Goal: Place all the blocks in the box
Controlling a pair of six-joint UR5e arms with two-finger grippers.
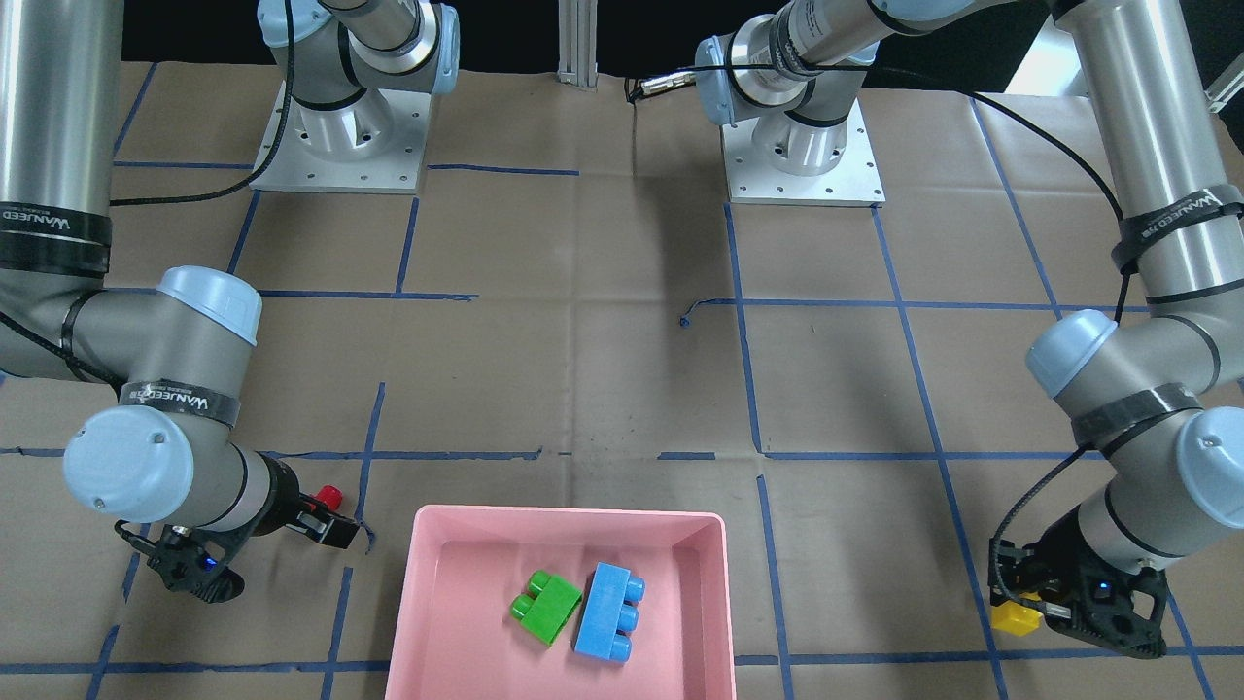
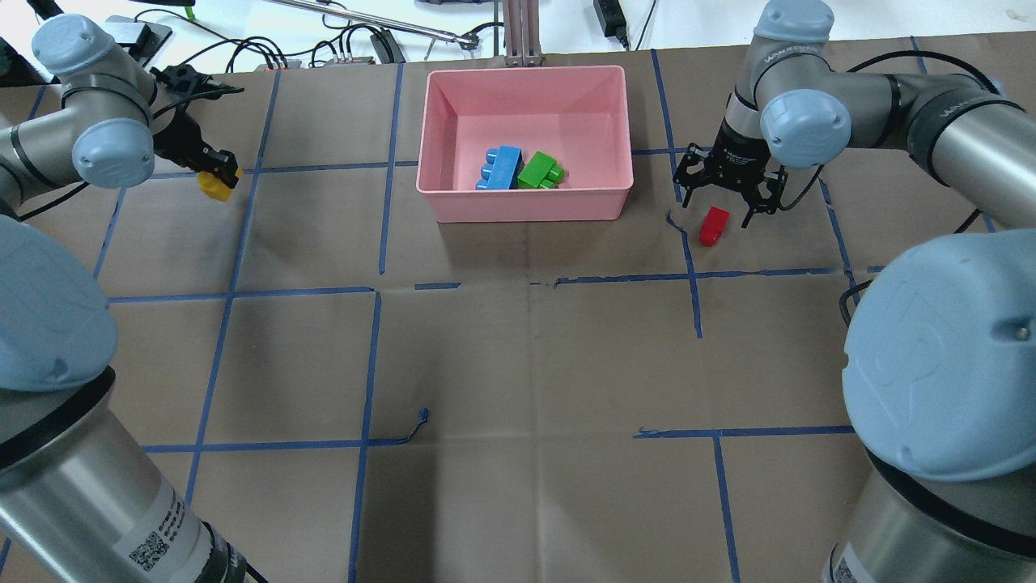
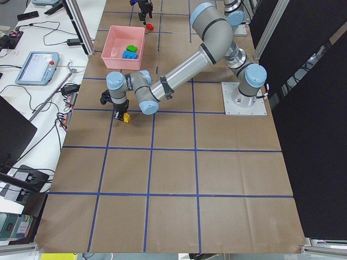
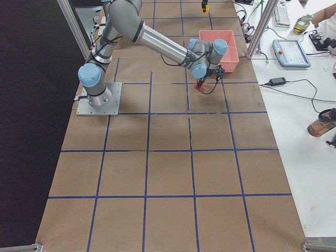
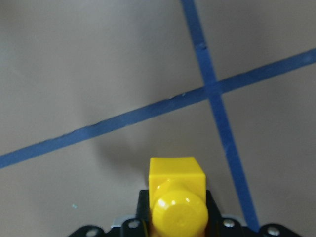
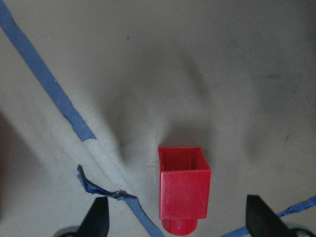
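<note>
The pink box [image 2: 526,207] stands at the table's far middle and holds the green block [image 2: 540,172] and the blue block [image 2: 500,168] side by side. My left gripper [image 2: 217,173] is shut on the yellow block [image 2: 216,185], low over the paper left of the box; the left wrist view shows the yellow block [image 5: 177,190] between the jaws. My right gripper [image 2: 723,206] is open, right of the box. The red block [image 2: 714,226] lies on its side on the table between the spread fingertips [image 6: 98,217], untouched.
Brown paper with a blue tape grid covers the table [image 2: 518,364]. A torn tape end [image 6: 101,185] curls up beside the red block. Cables and devices lie beyond the far edge [image 2: 340,48]. Both arm bases [image 1: 802,146] stand at the near side.
</note>
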